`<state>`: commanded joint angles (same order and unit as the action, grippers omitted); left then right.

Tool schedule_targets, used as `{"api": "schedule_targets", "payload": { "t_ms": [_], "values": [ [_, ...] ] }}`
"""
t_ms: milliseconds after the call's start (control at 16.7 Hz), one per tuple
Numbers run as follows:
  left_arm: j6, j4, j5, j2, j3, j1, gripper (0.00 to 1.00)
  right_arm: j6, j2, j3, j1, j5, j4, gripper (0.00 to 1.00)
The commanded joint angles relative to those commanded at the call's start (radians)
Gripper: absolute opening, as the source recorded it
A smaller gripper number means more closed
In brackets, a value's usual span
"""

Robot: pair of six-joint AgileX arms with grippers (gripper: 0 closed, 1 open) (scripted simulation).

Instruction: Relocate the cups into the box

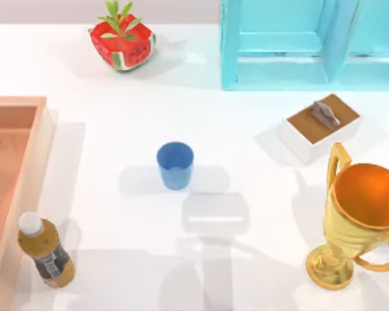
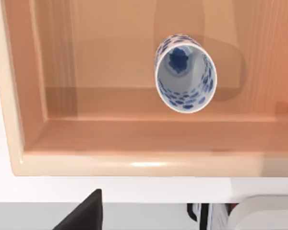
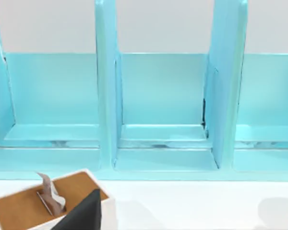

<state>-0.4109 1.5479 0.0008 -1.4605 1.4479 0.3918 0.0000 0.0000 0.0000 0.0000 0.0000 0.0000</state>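
Observation:
The plain blue cup (image 1: 175,165) stands upright on the white table near its middle, with no gripper near it. The white cup with blue floral pattern (image 2: 185,72) stands upright on the floor of the wooden box (image 2: 134,160), close to one wall. The box (image 1: 32,168) lies along the table's left edge. My left gripper hovers above the box, apart from the floral cup; one dark finger (image 2: 84,215) shows, holding nothing. In the right wrist view, one dark finger (image 3: 84,213) of my right gripper shows over the back right of the table, also empty.
A brown bottle with a white cap (image 1: 45,251) stands just right of the box. A watermelon planter (image 1: 122,40) sits at the back. A turquoise cabinet (image 1: 298,45), a small white box with a brown top (image 1: 319,126) and a gold trophy (image 1: 360,217) fill the right side.

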Motion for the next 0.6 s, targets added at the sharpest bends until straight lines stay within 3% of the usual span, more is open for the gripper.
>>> {"api": "schedule_targets", "payload": {
  "t_ms": [360,600],
  "values": [
    [0.029,-0.001,0.000,-0.029,0.027,-0.026,1.00,0.000,0.000,0.000,0.000,0.000,0.000,1.00],
    [0.174,0.007,0.003,-0.188,0.182,-0.189,1.00,0.000,0.000,0.000,0.000,0.000,0.000,1.00]
  ]
}}
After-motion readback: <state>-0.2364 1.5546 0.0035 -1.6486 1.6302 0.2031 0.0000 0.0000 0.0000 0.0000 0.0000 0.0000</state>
